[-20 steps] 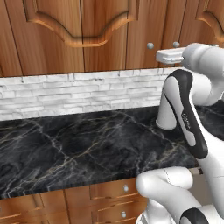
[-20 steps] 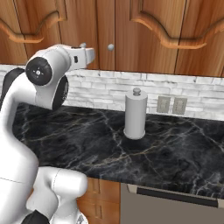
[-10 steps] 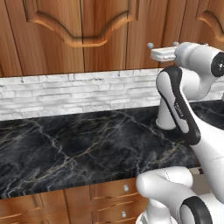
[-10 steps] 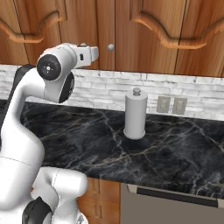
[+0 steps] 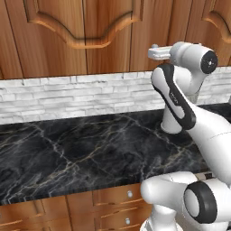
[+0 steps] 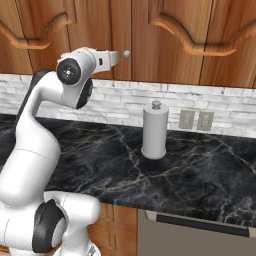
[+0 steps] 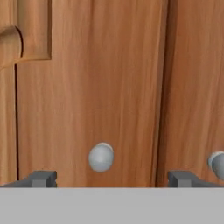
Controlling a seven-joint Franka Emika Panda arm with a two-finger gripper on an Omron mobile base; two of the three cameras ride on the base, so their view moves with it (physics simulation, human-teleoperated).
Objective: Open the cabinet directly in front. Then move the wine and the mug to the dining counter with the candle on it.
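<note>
We hold our gripper with fingers spread apart, level with the cabinet door's knob near its edge, ready to pull.

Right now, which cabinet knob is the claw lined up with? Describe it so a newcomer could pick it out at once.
Start at the reddish-brown wall cabinet above the white brick backsplash and find the seam where two arched-panel doors meet. A small round silver knob sits just left of that seam, straight ahead between the open claw's tips. Its twin, the second knob, lies right of the seam, off to the side.
</note>
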